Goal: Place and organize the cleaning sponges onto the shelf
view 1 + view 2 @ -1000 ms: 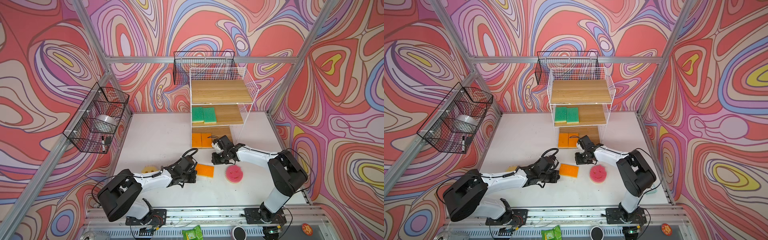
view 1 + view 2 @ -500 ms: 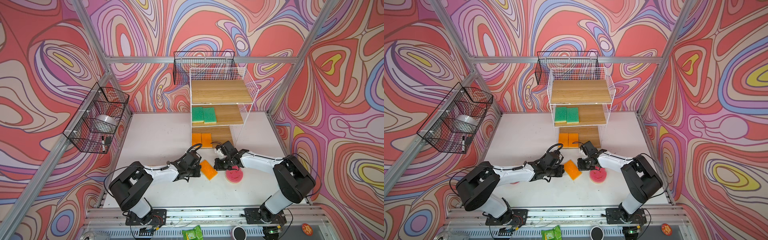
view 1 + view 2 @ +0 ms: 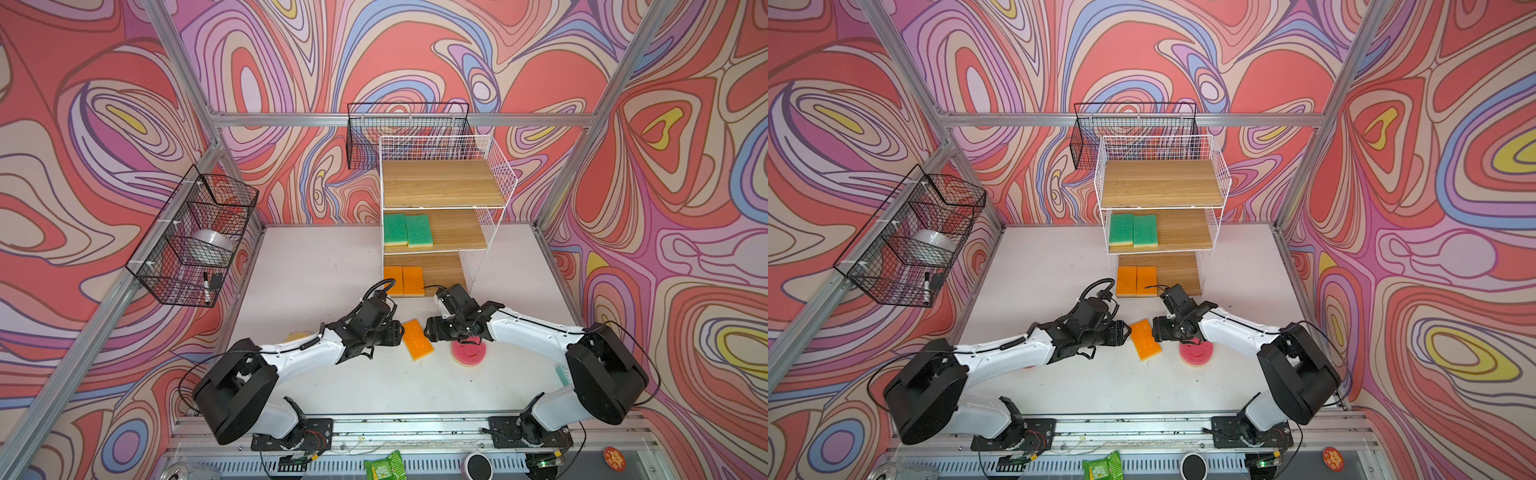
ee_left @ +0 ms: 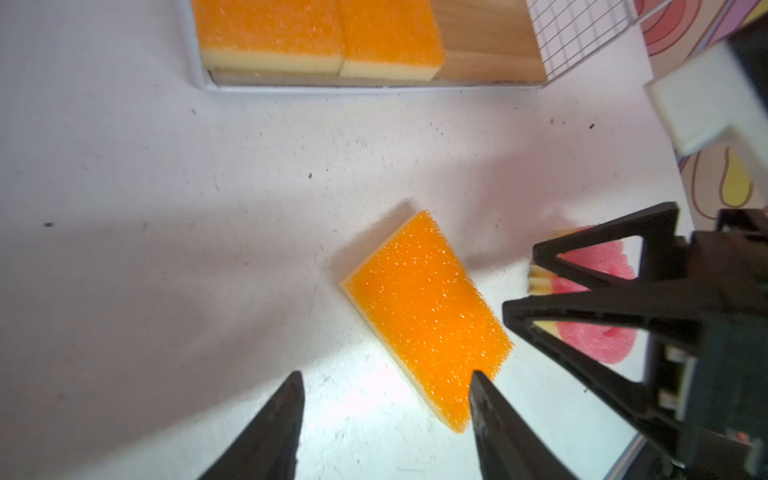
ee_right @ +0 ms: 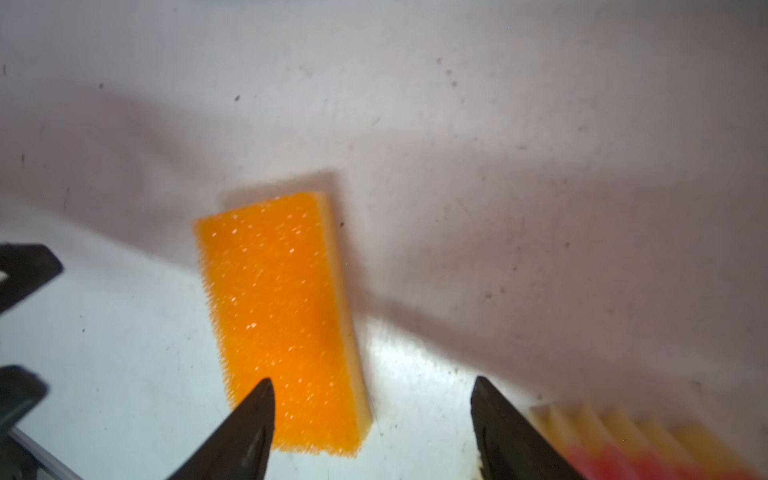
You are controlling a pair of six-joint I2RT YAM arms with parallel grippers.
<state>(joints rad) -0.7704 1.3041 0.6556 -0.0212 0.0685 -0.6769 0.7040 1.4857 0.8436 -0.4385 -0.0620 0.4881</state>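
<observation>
An orange-faced sponge (image 3: pixel 417 338) (image 3: pixel 1145 338) lies flat and askew on the white table between both grippers. My left gripper (image 3: pixel 399 332) (image 4: pixel 384 376) stands open at its left side, one fingertip over a corner of the orange sponge (image 4: pixel 424 311). My right gripper (image 3: pixel 430 330) (image 5: pixel 372 382) is open at the right side of that sponge (image 5: pixel 282 320). A round pink sponge (image 3: pixel 468 353) lies just under the right wrist. The shelf (image 3: pixel 440 183) holds two green sponges (image 3: pixel 407 229) on its middle board and two orange ones (image 3: pixel 403 280) on its bottom board. Another sponge (image 3: pixel 297 334) is mostly hidden behind the left arm.
Black wire baskets hang on the left wall (image 3: pixel 195 237) and on the back wall behind the shelf (image 3: pixel 407 124). A green packet (image 3: pixel 382 467) lies on the front rail. The shelf's wire side (image 3: pixel 494 232) stands close behind the right gripper.
Both grippers have opened. The right gripper came a little forward beside the orange sponge, which turned from lying crosswise to lying askew between the two grippers.
</observation>
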